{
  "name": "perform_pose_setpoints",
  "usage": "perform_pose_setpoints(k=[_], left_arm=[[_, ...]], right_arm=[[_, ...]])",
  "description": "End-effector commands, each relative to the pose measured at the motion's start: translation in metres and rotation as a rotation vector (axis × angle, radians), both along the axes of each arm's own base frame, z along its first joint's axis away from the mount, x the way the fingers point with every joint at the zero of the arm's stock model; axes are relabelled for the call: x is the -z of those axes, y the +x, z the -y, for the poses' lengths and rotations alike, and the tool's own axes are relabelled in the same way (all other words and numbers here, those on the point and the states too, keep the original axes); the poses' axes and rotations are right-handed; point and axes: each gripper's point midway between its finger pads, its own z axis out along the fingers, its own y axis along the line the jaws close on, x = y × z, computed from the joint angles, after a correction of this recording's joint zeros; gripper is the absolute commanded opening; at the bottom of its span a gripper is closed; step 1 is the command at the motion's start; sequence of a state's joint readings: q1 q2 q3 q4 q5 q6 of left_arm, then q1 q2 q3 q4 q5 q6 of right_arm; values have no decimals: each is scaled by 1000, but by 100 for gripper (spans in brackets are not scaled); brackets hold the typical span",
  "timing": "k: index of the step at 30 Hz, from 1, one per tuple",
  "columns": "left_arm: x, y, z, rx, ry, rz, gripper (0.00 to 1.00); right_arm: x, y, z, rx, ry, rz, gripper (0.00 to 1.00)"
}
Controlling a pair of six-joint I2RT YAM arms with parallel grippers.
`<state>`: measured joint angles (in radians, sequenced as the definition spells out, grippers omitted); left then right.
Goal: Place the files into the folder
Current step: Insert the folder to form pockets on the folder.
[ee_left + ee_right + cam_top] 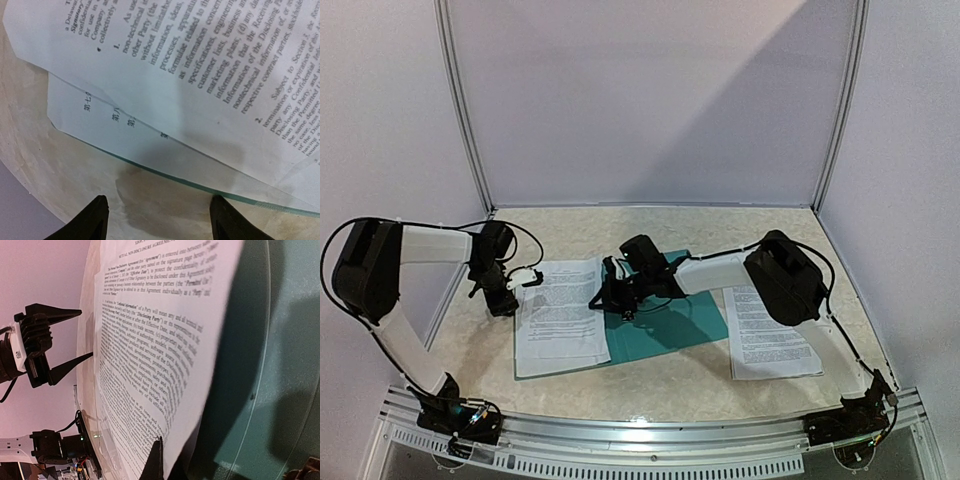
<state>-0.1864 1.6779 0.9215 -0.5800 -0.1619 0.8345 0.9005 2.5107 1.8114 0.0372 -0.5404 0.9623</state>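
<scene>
The teal folder [685, 322] lies open and flat at the table's middle. A stack of printed files [560, 315] covers its left half and reaches past it. My right gripper [617, 296] is at that stack's right edge. In the right wrist view it [161, 444] is shut on the edge of the top sheet [160, 340], which curves up off the green folder [280, 365]. My left gripper [506, 292] hovers open just off the stack's left edge. Its black fingers [95, 216] stand wide apart over bare table, short of the papers [210, 75] and the folder's thin green edge [200, 187].
Another printed sheet [770, 332] lies on the table right of the folder, partly under my right arm. White walls enclose the table on three sides. A metal rail [650, 432] runs along the near edge.
</scene>
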Motion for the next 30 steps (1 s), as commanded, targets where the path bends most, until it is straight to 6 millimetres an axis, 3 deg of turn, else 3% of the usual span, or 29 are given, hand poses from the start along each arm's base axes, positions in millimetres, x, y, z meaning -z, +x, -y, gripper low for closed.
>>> perform_pose_setpoints(k=[1,8,22,30], left_arm=[[19,5,-5,-19,8,-19,71],[23,7,-3,-24,0,-28,70],[31,3,-3,-29,-3,-46,69],[29,7,-1,-28,-6,-38,69]], right_arm=[[4,-11,1,-79,-11,-2,0],[-15,-28,2,-224,11,57,0],[-62,-12,-5,-225,35,211,0],[-46,-15,-2,-245,4,180,0]])
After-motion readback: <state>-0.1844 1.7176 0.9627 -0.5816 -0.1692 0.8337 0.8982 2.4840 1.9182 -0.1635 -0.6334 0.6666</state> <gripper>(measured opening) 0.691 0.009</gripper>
